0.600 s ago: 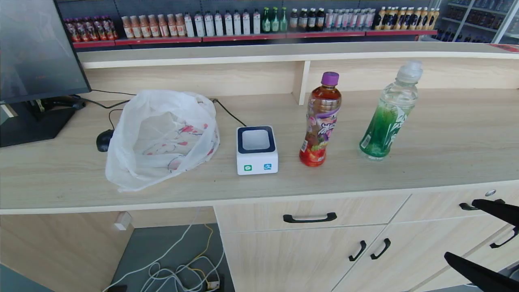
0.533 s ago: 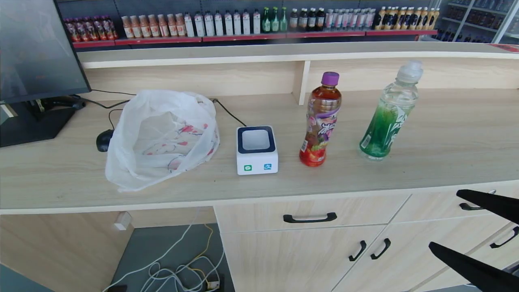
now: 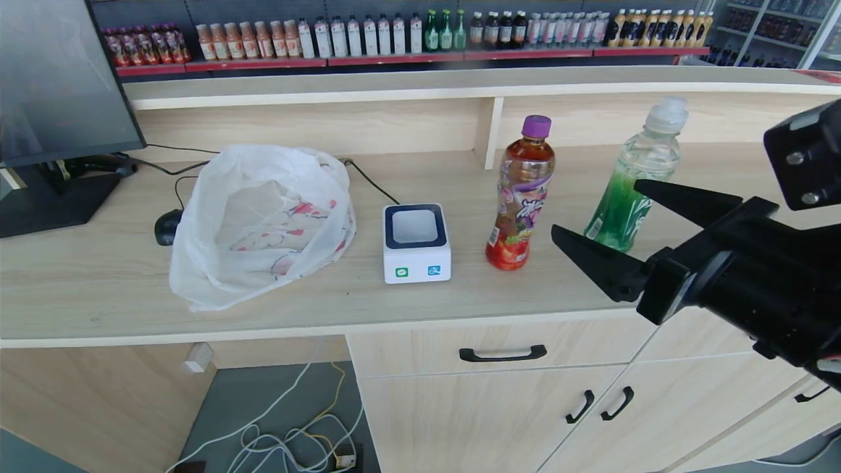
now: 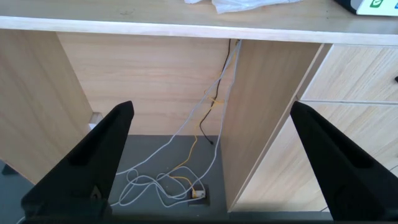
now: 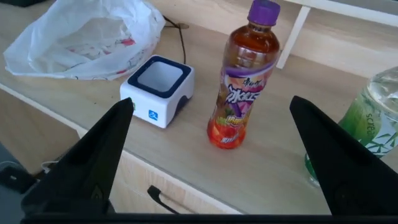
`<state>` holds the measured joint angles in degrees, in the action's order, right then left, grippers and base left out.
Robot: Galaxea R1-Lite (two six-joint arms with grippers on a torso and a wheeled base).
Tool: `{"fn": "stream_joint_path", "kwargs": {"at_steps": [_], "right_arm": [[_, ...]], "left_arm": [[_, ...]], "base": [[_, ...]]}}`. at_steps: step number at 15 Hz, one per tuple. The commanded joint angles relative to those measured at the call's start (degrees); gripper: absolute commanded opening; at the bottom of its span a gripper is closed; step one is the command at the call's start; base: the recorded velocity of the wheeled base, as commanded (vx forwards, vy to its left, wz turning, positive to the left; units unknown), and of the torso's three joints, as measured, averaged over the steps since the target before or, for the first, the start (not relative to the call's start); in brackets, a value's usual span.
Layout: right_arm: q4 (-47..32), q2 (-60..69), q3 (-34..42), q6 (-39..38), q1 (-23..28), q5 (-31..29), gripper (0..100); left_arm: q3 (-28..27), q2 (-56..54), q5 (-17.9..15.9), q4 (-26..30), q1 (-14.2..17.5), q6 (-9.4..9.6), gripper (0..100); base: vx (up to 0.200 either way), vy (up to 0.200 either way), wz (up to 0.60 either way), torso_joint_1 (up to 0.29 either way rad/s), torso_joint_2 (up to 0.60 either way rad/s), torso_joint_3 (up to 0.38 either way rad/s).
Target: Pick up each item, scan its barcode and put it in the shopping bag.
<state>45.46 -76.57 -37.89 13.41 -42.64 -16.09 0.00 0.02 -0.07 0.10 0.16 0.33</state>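
Over the bench (image 3: 460, 295) edge my right pincer (image 3: 596, 207) gapes wide and empty, lined up on the upright tea bottle (image 3: 647, 161); scanner (image 3: 417, 259) and shopping bag (image 3: 263, 217) stand leftward, handy.

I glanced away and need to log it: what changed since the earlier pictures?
The right claw, open and empty, rose from beside the drawers up and leftward, now before the green bottle. Nothing was taken hold of. That bottle, the purple-capped bottle, the scanner and the shopping bag stayed put.
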Motion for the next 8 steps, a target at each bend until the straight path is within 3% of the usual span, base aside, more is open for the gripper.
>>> {"fn": "stream_joint_path", "kwargs": {"at_steps": [1,4,8], "right_arm": [[0.24,-4.55,-3.07,0.04,-5.61,-6.58,100],[1.56,-6.75,-3.16,-0.23,-7.63,-17.04,100],[10.35,-11.06,-1.49,-0.31,-6.58,-17.75,100]], "left_arm": [[0.00,-0.02,-0.01,-0.01,0.02,0.02,100],[0.00,-0.02,-0.01,-0.01,0.02,0.02,100],[0.00,-0.02,0.07,-0.01,0.02,0.02,100]], "base": [[0.000,0.000,0.00,0.000,0.00,0.000],[0.000,0.000,0.00,0.000,0.00,0.000],[0.000,0.000,0.00,0.000,0.00,0.000]]}}
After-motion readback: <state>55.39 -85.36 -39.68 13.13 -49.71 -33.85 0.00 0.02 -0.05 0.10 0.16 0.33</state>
